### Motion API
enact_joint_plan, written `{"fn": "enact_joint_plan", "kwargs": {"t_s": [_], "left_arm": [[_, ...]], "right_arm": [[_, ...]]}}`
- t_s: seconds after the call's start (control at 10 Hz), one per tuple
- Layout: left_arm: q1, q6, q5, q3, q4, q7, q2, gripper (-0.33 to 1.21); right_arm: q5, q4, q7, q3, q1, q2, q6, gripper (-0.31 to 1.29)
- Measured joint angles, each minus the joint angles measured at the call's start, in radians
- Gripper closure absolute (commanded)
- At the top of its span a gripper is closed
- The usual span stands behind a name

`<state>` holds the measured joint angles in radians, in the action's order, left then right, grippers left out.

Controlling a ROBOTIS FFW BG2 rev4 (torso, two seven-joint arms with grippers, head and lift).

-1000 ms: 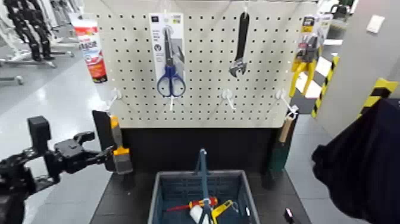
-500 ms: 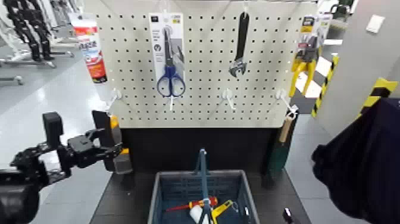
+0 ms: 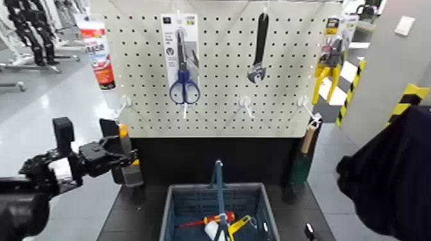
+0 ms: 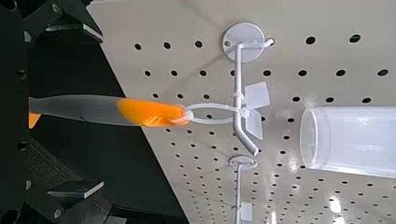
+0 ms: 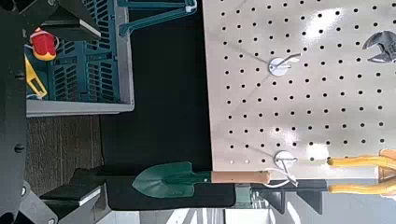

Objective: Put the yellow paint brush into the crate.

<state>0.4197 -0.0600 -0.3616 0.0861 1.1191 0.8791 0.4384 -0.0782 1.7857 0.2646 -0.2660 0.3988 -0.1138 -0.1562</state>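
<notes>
The yellow paint brush (image 3: 130, 163) hangs at the pegboard's lower left, with its orange-tipped grey handle (image 4: 140, 112) looped on a white hook (image 4: 241, 110). Its yellow ferrule and grey bristles point down. My left gripper (image 3: 120, 152) is open, one finger on each side of the handle and neither pressing on it; in the left wrist view the left gripper (image 4: 89, 110) straddles the grey shaft. The crate (image 3: 170, 205), blue-grey with an arched handle, stands below the board's middle. My right gripper (image 5: 93, 93) is open near the crate (image 5: 84, 65), its fingertips just showing at the bottom edge of the head view.
On the pegboard hang a tube (image 3: 96, 51), packed scissors (image 3: 181, 64), a wrench (image 3: 258, 51) and a yellow-handled tool pack (image 3: 330, 58). A wooden-handled trowel (image 5: 187, 177) hangs at the lower right. The crate holds a red-handled tool (image 3: 211, 220). A dark shape (image 3: 385, 173) fills the right.
My left arm has moved right, bringing its fingers from beside the brush to either side of the handle. The brush still hangs on its hook.
</notes>
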Motion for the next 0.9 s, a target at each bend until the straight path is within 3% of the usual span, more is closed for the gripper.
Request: {"fn": "enact_joint_plan", "kwargs": {"t_s": [0.2,0.3,0.5,0.9], "left_arm": [[0.002,0.001,0.001,0.002,-0.003,-0.003,-0.003,1.02],[0.002,-0.001,0.002,0.002,-0.003,-0.007,-0.004,1.12],[-0.004,0.0,0.001,-0.003,0.001,-0.02,-0.004,1.19],[-0.016,-0.001,0.004,-0.009,0.017,-0.031,-0.007,1.2]], "right_arm": [[0.0,-0.001,-0.001,-0.001,0.0,0.0,-0.003,0.14],[0.0,-0.002,0.0,-0.001,0.0,0.0,-0.003,0.14],[0.0,-0.002,0.0,0.0,0.0,0.0,-0.003,0.14],[0.0,-0.002,0.001,-0.001,0.001,0.0,-0.001,0.14]]}}
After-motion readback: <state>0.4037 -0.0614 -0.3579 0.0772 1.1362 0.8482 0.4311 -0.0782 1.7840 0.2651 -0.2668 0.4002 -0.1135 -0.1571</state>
